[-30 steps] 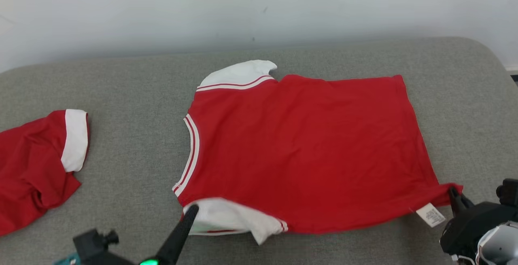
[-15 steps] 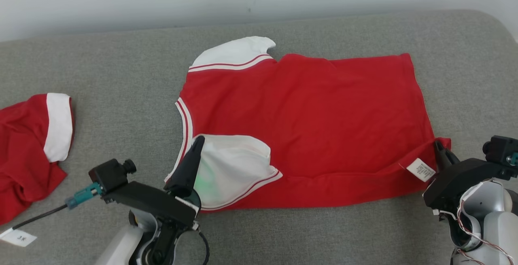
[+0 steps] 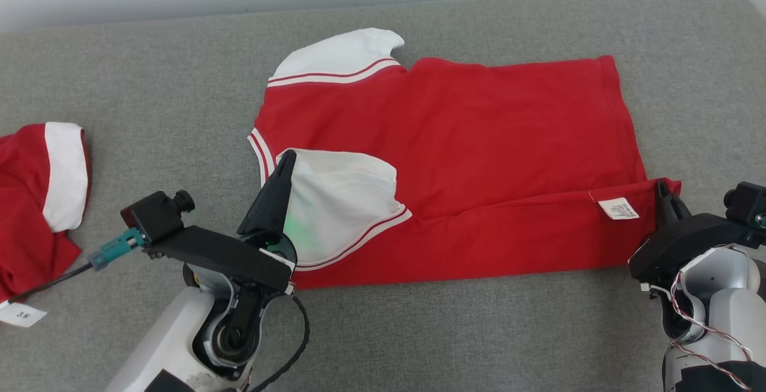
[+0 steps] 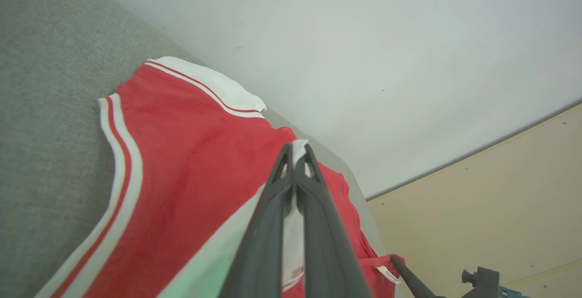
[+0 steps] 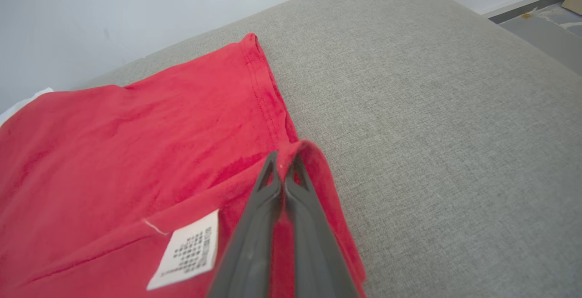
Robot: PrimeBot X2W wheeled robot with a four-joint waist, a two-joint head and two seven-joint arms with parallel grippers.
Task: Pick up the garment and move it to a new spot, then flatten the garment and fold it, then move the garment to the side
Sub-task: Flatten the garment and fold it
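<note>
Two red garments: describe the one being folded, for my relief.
On the grey cushion, at its middle, lies the red shirt, spread out, left gripper on its sleeve, right gripper on its hem corner. Unlike the crumpled garment far left, it shows a care label.

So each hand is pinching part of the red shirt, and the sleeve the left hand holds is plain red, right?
Not quite: the sleeve held by the left hand is white with red trim stripes, as the head view shows. The rest holds: the right hand pinches the red shirt too, at its hem corner.
</note>
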